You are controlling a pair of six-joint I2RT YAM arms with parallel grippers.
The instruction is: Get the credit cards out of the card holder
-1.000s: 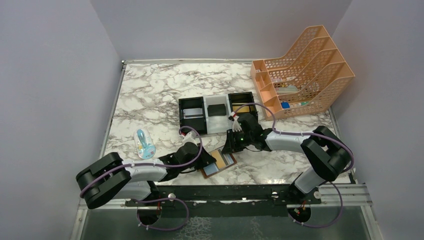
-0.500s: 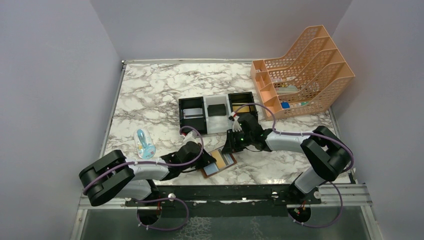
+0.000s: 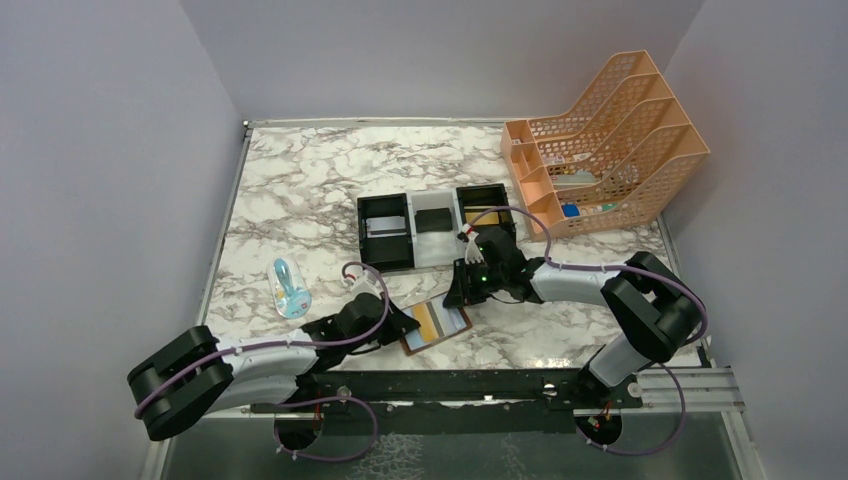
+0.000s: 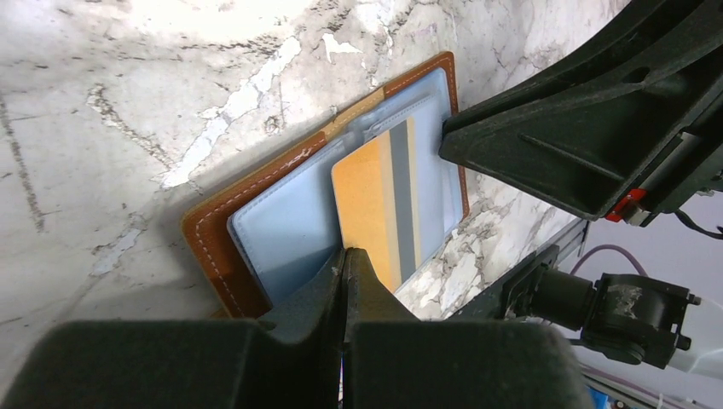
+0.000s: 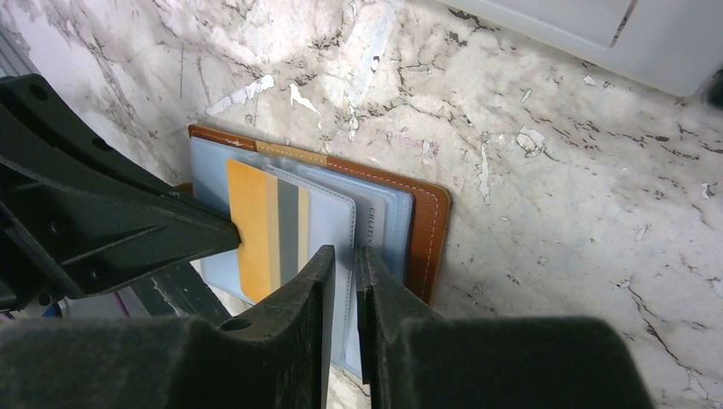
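The brown card holder (image 3: 447, 330) lies open on the marble near the front edge, pale blue pockets up. A gold-tan credit card (image 4: 375, 200) with a grey stripe sticks halfway out of a pocket. My left gripper (image 4: 345, 256) is shut on that card's near edge; it also shows in the top view (image 3: 408, 326). My right gripper (image 5: 344, 256) is shut, its tips resting on the holder's right-hand pocket (image 5: 375, 223), where a pale card edge shows. I see no dark grey card in the holder.
A black-and-white three-compartment tray (image 3: 437, 245) stands just behind the holder, with flat items in its compartments. An orange mesh file rack (image 3: 600, 140) is at the back right. A small blue-and-white object (image 3: 289, 287) lies at the left.
My left arm has drawn back to the left, and the gold-tan card has slid further out of its pocket. The right gripper has stayed on the holder.
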